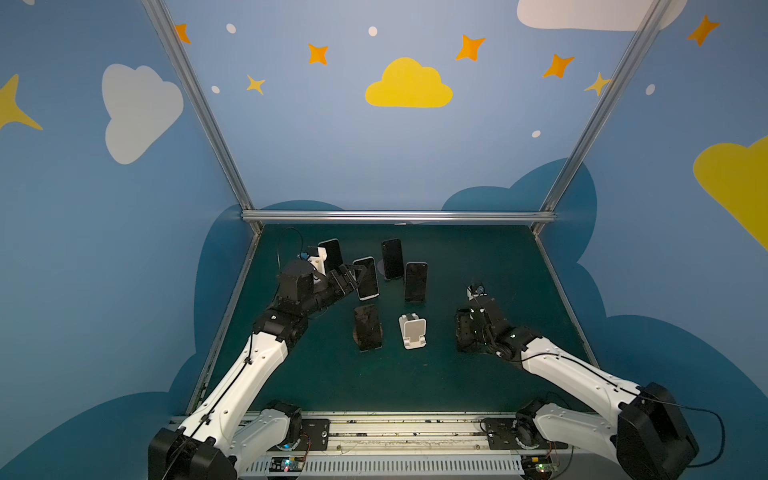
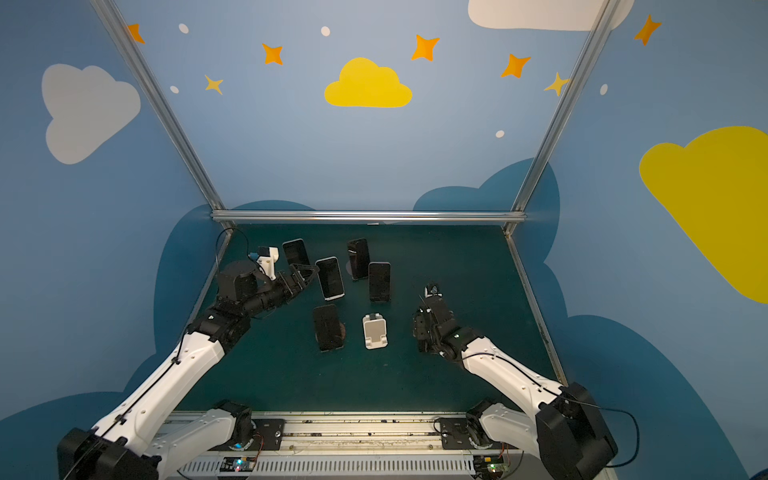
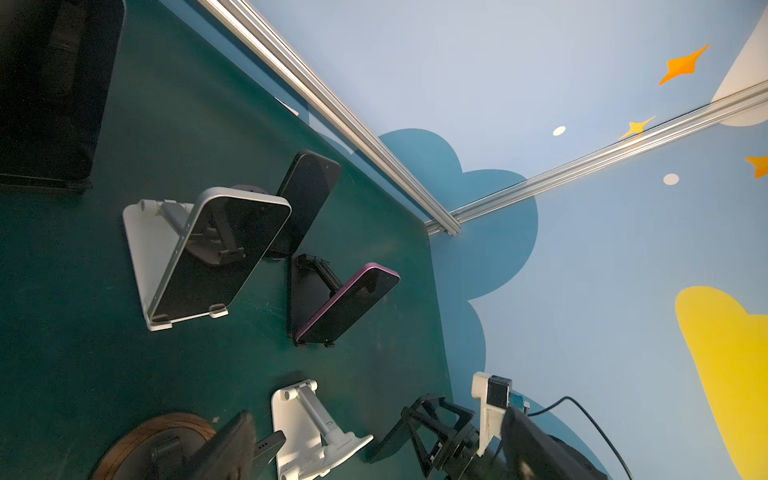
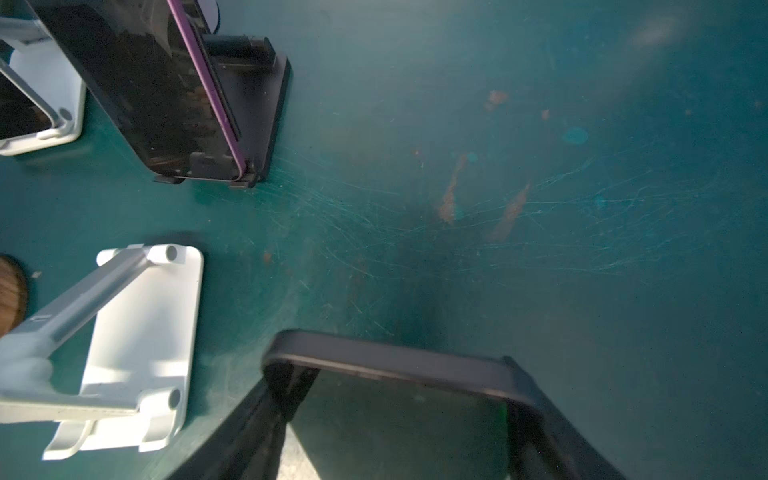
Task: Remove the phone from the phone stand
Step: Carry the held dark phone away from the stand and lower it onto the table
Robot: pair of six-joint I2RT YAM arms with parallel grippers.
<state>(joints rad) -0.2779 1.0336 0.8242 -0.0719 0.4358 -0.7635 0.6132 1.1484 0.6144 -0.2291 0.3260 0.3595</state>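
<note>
Phones: 6. Five are propped upright: back-left phone (image 1: 330, 254), silver phone (image 1: 365, 277), back phone (image 1: 392, 258), purple phone (image 1: 416, 281), front phone (image 1: 367, 328). The sixth is the held phone (image 4: 386, 361), dark-edged, in my right gripper (image 1: 466, 331).

Stands I can make out: 5.
- white stand (image 3: 141, 249) under the silver phone
- black stand (image 3: 303, 291) under the purple phone
- round base (image 3: 245, 190) behind the back phone
- wood base (image 3: 137, 440) under the front phone
- empty stand (image 1: 412, 330), white, nothing on it, front centre, between the front phone and my right gripper

The back-left phone's support is hidden behind my left arm.

Grippers: 2.

Left gripper (image 2: 306, 275): jaws spread, nothing between them. The tips are just beside the silver phone's left edge, and I can't tell if they touch it. My wrist camera mount sits next to the back-left phone.

Right gripper: clamped on the held phone, one finger on each long side. In the right wrist view the phone's short end points out over the green mat (image 1: 478, 257). The phone is off the empty stand and near its right side, not touching it. I can't tell whether it touches the mat.
</note>
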